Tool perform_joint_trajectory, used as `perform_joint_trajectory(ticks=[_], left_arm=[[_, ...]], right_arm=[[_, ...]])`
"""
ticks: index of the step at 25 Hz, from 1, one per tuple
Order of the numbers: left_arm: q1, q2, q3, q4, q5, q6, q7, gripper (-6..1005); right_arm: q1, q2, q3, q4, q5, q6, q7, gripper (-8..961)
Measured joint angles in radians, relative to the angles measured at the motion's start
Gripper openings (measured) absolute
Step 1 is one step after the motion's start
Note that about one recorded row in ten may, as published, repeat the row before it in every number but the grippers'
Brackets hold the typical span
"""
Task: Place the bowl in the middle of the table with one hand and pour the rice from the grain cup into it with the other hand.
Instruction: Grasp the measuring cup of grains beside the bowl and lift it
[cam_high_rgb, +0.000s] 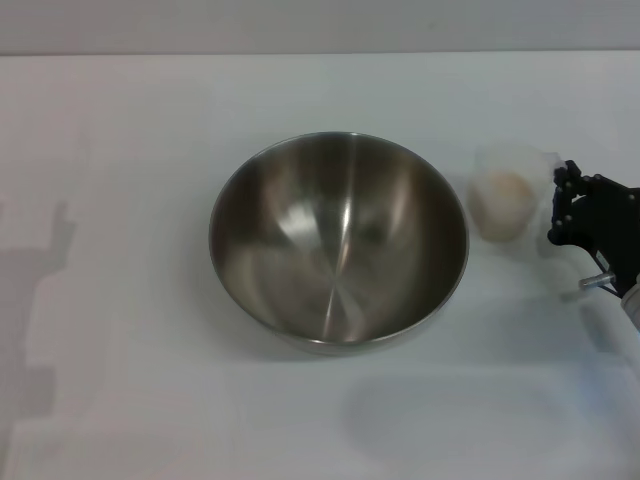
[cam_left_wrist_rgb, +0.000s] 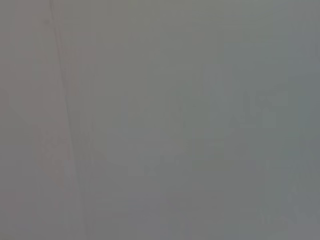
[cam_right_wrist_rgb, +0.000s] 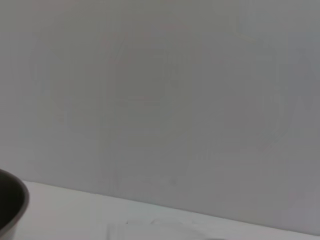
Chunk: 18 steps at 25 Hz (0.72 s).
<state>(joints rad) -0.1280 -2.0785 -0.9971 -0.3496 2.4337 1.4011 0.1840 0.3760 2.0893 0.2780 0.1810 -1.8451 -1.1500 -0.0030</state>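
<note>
- The bowl (cam_high_rgb: 339, 245) stood upright near the middle of the table (cam_high_rgb: 120, 150), its brushed-metal interior bare, with no grains visible inside.
- The grain cup (cam_high_rgb: 507, 197) stood upright on the table just to the right of the bowl, apart from its rim.
- The rice (cam_high_rgb: 501, 203) sat as a pale heap inside the cup.
- The right gripper (cam_high_rgb: 562, 205) was at the cup's right side, its black fingers level with the cup's handle region. Whether the fingers had closed on the cup could not be determined.
- The right wrist view showed only an edge of the bowl (cam_right_wrist_rgb: 11, 207) and a plain wall beyond the table.
- The left gripper was not visible; the left wrist view showed only a featureless grey surface.
</note>
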Motion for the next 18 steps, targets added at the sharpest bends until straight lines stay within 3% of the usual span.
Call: perform_joint_trajectory(ticks=[9,18], left_arm=[[0.001,0.000,0.012,0.000,-0.001,-0.001,0.000,807],[0.002,0.000,0.014,0.001,-0.002,-0.001,0.000,807]], right_arm=[[-0.009,-0.001,0.026,-0.001,0.001,-0.009,0.000,9],[-0.043,-0.002,0.028,-0.002,0.001,-0.130,-0.001,10]])
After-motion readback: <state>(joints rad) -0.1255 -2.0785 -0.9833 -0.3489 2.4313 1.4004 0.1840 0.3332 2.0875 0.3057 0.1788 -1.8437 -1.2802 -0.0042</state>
